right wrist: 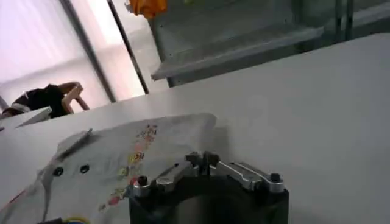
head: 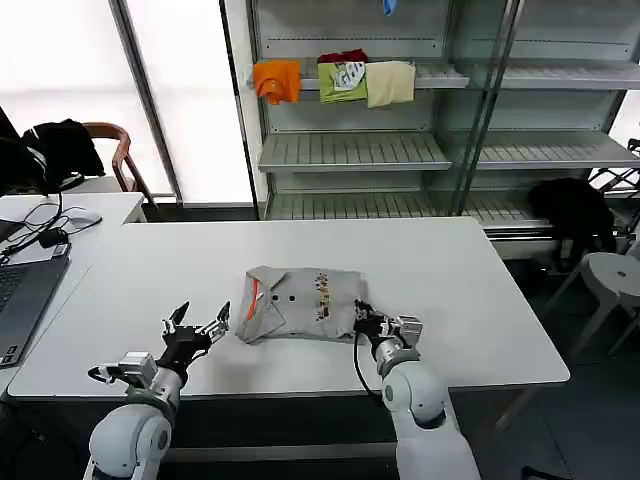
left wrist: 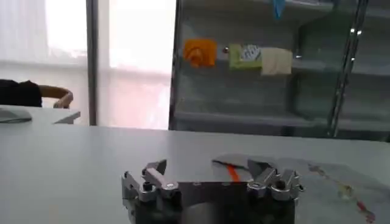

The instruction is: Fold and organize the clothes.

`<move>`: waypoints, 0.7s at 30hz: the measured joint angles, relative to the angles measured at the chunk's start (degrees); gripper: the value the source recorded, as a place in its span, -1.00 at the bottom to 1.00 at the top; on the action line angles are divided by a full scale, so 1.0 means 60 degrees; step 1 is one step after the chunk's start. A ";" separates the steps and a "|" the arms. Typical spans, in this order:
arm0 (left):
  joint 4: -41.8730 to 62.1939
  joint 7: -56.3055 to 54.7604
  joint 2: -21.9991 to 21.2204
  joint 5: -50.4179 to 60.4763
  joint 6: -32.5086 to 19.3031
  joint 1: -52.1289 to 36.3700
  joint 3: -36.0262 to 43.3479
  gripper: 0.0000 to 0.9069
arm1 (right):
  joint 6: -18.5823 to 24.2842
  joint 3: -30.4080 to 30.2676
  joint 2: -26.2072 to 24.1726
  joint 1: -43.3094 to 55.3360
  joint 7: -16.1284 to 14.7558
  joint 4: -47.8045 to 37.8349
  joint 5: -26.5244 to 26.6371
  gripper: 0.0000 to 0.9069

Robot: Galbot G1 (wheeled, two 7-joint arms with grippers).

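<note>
1. One grey T-shirt (head: 298,303) lies folded in a compact rectangle near the front middle of the white table (head: 480,300) in the head view, orange trim toward the robot's left, a multicoloured print strip across its middle. The left gripper (head: 197,328) sits just beside the shirt's left edge, fingers spread wide, nothing between them. The right gripper (head: 366,321) is at the shirt's right edge; whether cloth is pinched there I cannot tell. A laptop (head: 25,290) sits on a neighbouring desk to the left. Behind the table, orange, green and cream garments (head: 335,80) hang on a metal shelf unit (head: 400,150).

2. Left wrist view: the left gripper (left wrist: 212,177) hovers low over the table (left wrist: 73,164), fingers (left wrist: 152,176) well apart and empty. The T-shirt (left wrist: 317,176) lies just beyond, orange trim visible between the fingers.

3. Right wrist view: the right gripper (right wrist: 204,161) has its fingers (right wrist: 177,172) at the shirt's near edge. The T-shirt (right wrist: 116,158) shows two dark buttons and the print; the bare table (right wrist: 317,122) stretches beyond.
</note>
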 measured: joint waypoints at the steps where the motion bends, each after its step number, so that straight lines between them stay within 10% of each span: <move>1: 0.0004 -0.0020 0.0005 -0.0029 -0.0014 0.0000 -0.0014 1.00 | 0.0014 0.0062 0.0000 -0.0084 -0.0062 0.0071 -0.0166 1.00; 21: 0.0541 -0.0194 0.0416 -0.0498 -0.0703 -0.0090 -0.0505 1.00 | 0.0900 0.1501 -0.2565 -0.1740 -0.0860 0.1788 -0.2520 1.00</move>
